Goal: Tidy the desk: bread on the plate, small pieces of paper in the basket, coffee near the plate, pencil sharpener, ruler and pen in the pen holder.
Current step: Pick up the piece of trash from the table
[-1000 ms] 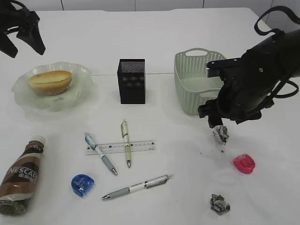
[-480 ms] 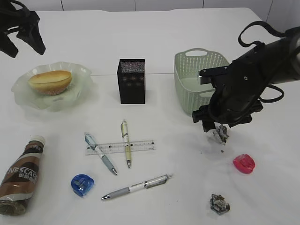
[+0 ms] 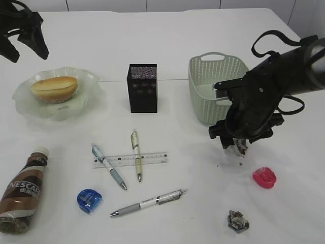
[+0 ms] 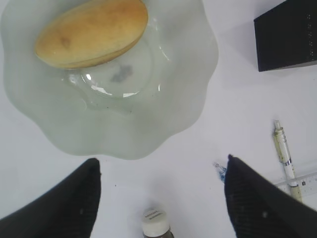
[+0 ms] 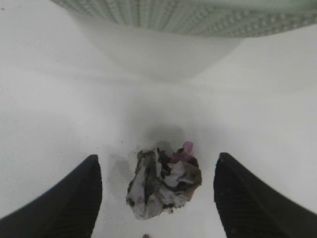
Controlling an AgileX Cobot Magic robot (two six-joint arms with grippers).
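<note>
Two black arms, both grippers spread wide

The left black two-finger gripper (image 4: 161, 198) hangs high above the white tabletop (image 3: 172, 40), fingers parted; the right black two-finger gripper (image 5: 157, 198) sits low over that tabletop, arm bent, fingers parted.

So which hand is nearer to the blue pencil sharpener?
The left. The left hand hovers above the plate, far behind the blue pencil sharpener. The right hand is over a crumpled paper by the basket, farther away.

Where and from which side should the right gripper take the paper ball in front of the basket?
Across its middle, coming straight down. The paper ball is a lumpy wad lying alone on the table, and the right gripper hangs open with its fingers on either side.
</note>
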